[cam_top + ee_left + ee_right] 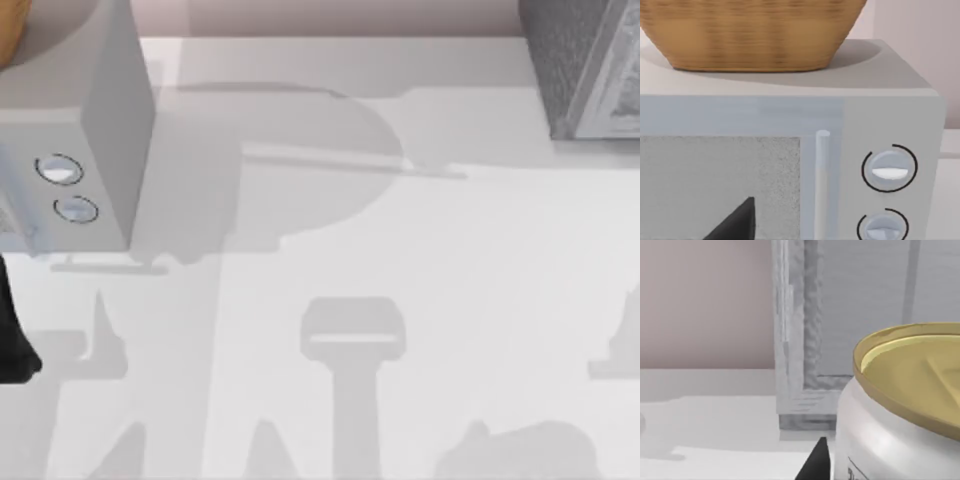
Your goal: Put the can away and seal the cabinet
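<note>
White can [900, 415] close beside right pincer finger [815, 462], cabinet [850, 330] behind.

The table [420, 300] at the centre of the top view is a smooth, matt white surface; the microwave [110, 130] at nine o'clock has a plain matt grey casing, and its two knobs [889, 168] look like glossy plastic or polished metal with a bright sheen; the basket [750, 35] on top of it is woven wicker, ribbed and dull tan; the cabinet [590, 70] at two o'clock shows a rough, grainy grey finish; the can [900, 410] has a smooth white body with a soft gloss and a dull gold metal top.
</note>
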Motion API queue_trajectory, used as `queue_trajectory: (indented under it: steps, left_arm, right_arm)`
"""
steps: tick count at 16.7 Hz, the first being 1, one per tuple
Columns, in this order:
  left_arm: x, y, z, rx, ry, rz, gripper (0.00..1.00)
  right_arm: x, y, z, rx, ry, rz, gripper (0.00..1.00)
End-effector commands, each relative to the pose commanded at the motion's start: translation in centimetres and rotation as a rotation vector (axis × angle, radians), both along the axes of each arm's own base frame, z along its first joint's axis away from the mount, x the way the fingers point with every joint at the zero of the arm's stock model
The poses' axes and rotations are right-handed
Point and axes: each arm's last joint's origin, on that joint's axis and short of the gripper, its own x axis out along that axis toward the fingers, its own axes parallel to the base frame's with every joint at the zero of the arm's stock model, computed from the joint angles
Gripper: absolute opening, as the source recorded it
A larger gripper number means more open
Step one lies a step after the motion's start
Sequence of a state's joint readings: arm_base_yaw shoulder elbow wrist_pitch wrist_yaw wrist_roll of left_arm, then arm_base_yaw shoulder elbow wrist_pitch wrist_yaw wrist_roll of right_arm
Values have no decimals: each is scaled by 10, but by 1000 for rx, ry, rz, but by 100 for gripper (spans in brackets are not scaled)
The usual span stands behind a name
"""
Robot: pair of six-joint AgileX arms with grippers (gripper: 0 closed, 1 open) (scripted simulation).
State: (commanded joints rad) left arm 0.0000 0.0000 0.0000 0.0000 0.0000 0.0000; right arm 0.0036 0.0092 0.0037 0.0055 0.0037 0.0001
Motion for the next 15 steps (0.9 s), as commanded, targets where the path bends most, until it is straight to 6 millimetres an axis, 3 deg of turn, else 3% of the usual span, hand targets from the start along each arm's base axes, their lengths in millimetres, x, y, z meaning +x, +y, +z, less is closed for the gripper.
queue_trajectory:
  steps: [8, 15]
  left_arm:
    - [0, 0, 0, 0, 0, 0, 100]
    - [0, 0, 0, 0, 0, 0, 100]
  right_arm:
    - [-1, 0, 5, 3, -1, -1, 0]
    - [2, 3, 82, 5, -7, 1, 0]
